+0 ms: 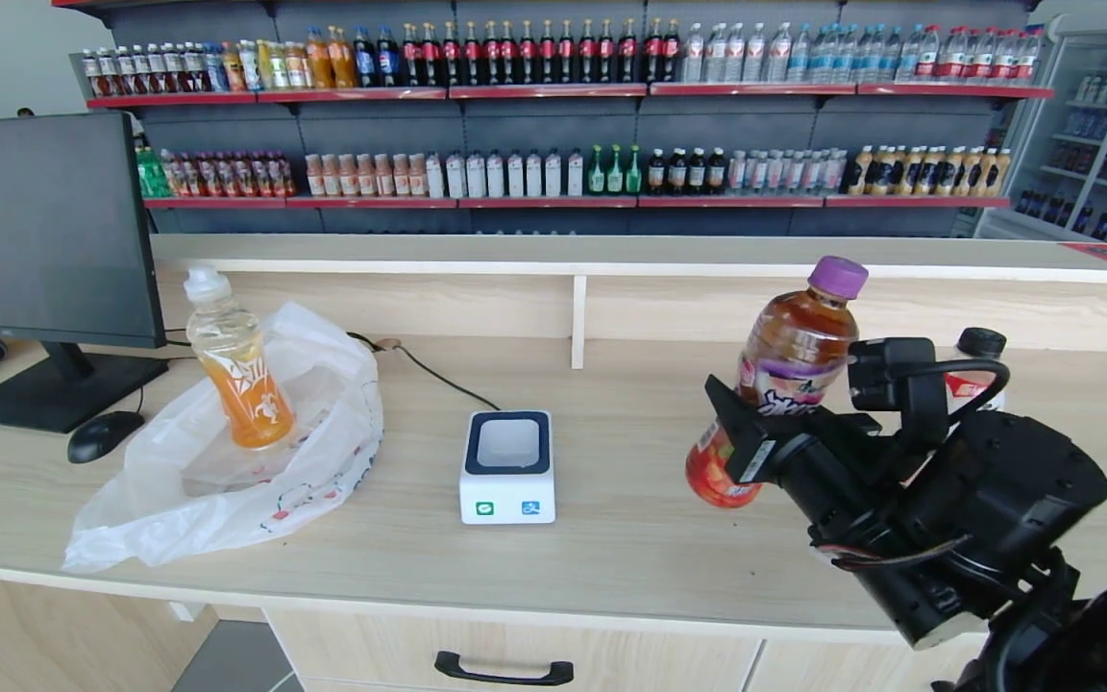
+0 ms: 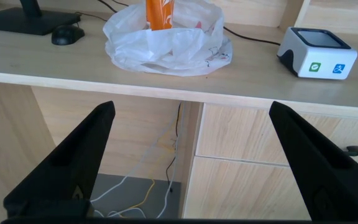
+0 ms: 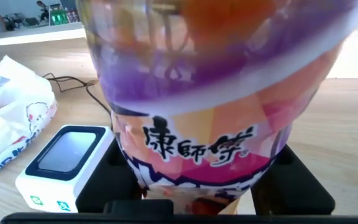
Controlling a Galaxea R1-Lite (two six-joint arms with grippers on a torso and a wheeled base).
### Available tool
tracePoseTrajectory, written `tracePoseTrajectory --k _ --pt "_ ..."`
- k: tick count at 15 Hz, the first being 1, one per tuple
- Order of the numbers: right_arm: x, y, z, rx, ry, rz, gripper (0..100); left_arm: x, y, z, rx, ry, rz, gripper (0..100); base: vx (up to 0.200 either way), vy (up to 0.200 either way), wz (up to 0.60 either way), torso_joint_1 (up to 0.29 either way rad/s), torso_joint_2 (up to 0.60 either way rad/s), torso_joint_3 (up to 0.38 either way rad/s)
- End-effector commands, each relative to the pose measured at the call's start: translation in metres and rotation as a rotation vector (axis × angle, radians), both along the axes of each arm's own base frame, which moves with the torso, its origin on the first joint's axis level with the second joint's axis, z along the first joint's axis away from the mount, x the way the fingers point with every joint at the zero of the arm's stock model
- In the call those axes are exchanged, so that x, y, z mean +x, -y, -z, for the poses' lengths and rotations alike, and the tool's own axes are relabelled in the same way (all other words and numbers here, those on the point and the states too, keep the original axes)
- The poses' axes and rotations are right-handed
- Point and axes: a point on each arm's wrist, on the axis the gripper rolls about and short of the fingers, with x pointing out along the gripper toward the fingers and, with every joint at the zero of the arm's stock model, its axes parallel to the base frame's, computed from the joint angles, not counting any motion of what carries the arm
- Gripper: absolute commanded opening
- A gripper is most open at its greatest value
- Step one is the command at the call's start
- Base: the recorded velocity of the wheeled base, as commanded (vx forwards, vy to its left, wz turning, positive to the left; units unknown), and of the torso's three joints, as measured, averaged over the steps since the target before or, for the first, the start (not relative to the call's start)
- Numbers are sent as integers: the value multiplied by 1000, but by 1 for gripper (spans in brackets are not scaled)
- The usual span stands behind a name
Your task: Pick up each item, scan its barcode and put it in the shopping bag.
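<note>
1. Right hand [image 1: 753, 428] — clamped on tilted purple-capped tea bottle [image 1: 797, 351], aloft right of barcode scanner [image 1: 507, 466]; barcode may face away, scan missed
2. Shopping bag [image 1: 323, 452] — slumped on worktop [image 1: 630, 519], orange drink bottle [image 1: 238, 380] upright inside; could topple
3. Left hand [image 2: 191, 109]: wide open, empty

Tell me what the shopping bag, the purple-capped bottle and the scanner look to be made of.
Shopping bag: likely thin plastic film; translucent white, crumpled into soft folds. Purple-capped bottle: probably clear plastic; amber liquid shows through, glossy printed label. Scanner: hard white plastic casing by its smooth moulded look, glossy window on top.
</note>
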Motion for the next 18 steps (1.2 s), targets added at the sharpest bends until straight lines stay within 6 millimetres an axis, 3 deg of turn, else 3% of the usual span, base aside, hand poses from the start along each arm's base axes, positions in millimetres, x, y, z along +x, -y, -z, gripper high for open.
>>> tracePoseTrajectory --k 1,9,13,15,18 --pt "-24 -1 -14 24 30 -60 0 0 0 0 0 0 0 100 0 0 0 0 0 0" --pt "-79 -10 -29 59 64 -243 0 0 0 0 4 -1 0 100 0 0 0 0 0 0" --pt "-89 -6 -37 95 86 -287 0 0 0 0 4 -1 0 100 0 0 0 0 0 0" --pt "-106 -9 -37 116 78 -427 0 0 0 0 4 -1 0 100 0 0 0 0 0 0" --pt "-111 -12 -43 163 83 -565 0 0 0 0 4 -1 0 100 0 0 0 0 0 0"
